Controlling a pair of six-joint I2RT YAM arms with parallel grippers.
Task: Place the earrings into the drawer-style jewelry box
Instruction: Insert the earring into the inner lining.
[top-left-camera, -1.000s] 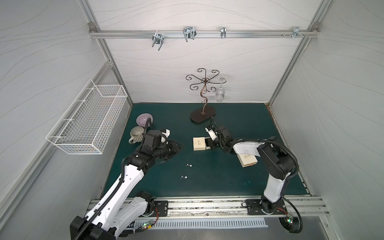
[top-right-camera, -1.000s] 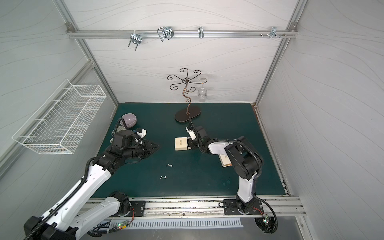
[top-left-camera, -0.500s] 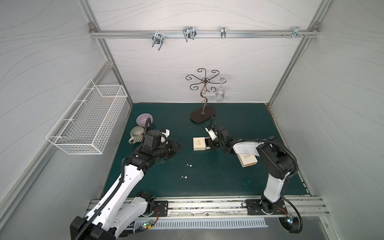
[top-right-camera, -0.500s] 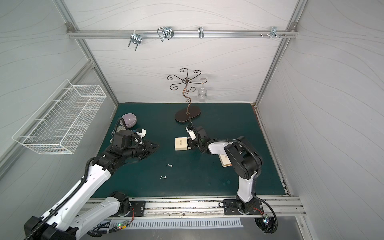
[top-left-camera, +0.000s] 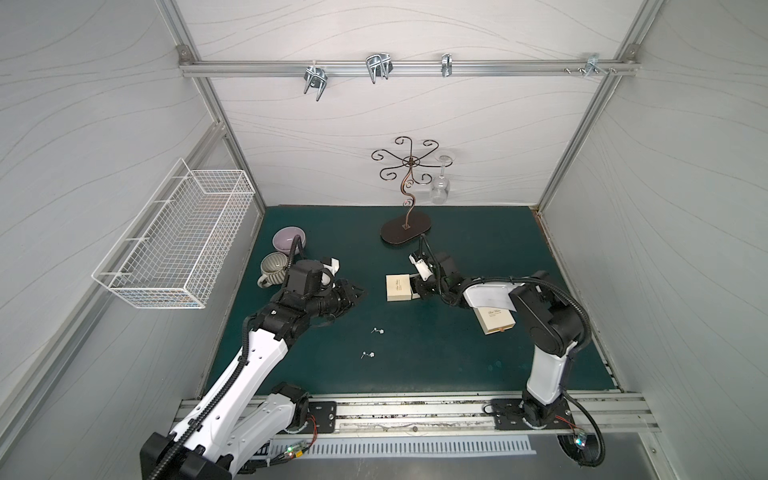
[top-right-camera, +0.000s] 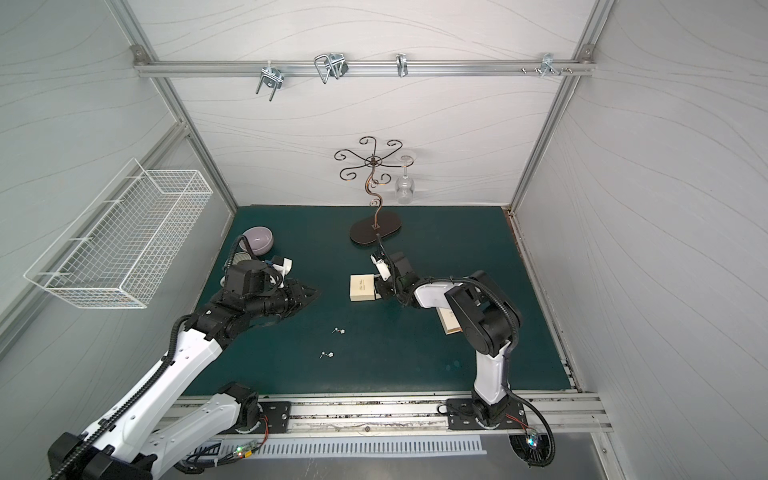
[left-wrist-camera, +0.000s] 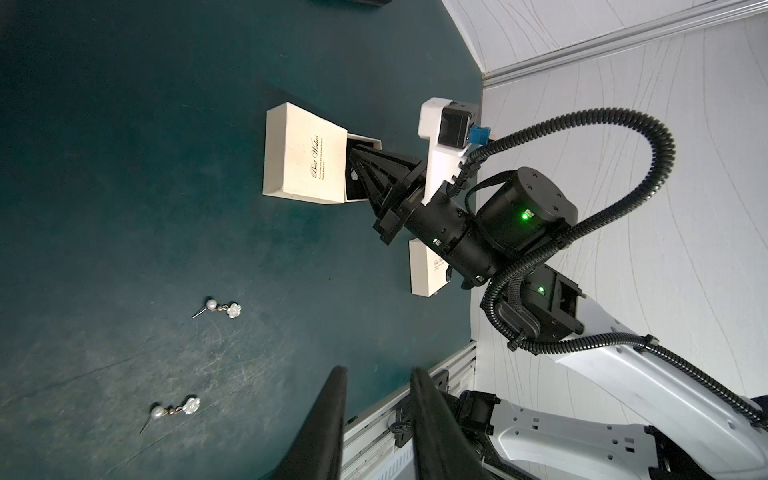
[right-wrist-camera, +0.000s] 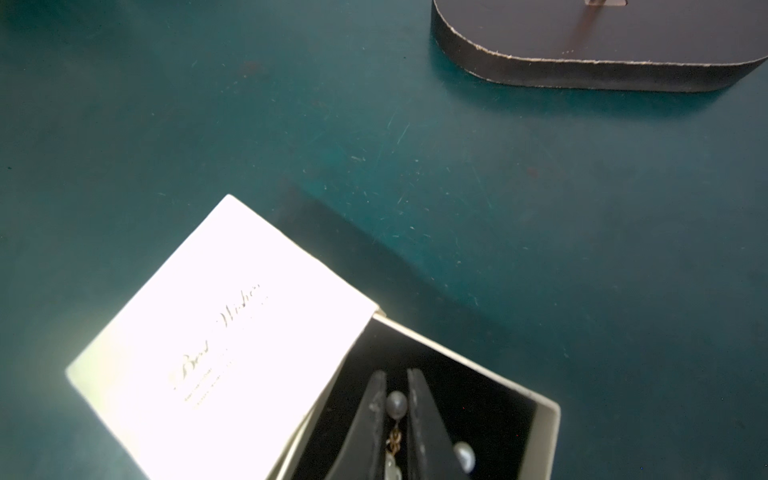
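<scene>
Nothing had visibly moved. Right jaws, nearly shut, pinched a silvery pearl earring (right-wrist-camera: 396, 402) inside the open drawer (right-wrist-camera: 478, 390) of the cream cardboard box (right-wrist-camera: 232, 332); releasing seemed next. Left jaws hung part-open, empty; two earrings (left-wrist-camera: 219, 308) (left-wrist-camera: 174, 409) lay on the worktop (left-wrist-camera: 124, 166).

The tabletop (right-wrist-camera: 457, 187) is matt, finely scratched. The box (right-wrist-camera: 224, 332) is smooth cream card. The earrings (left-wrist-camera: 218, 308) have glossy beads on metal pins.

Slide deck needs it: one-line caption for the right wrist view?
Right tool pinches a pearl earring over the open drawer of the jewelry box; a second pearl lies inside.
</scene>
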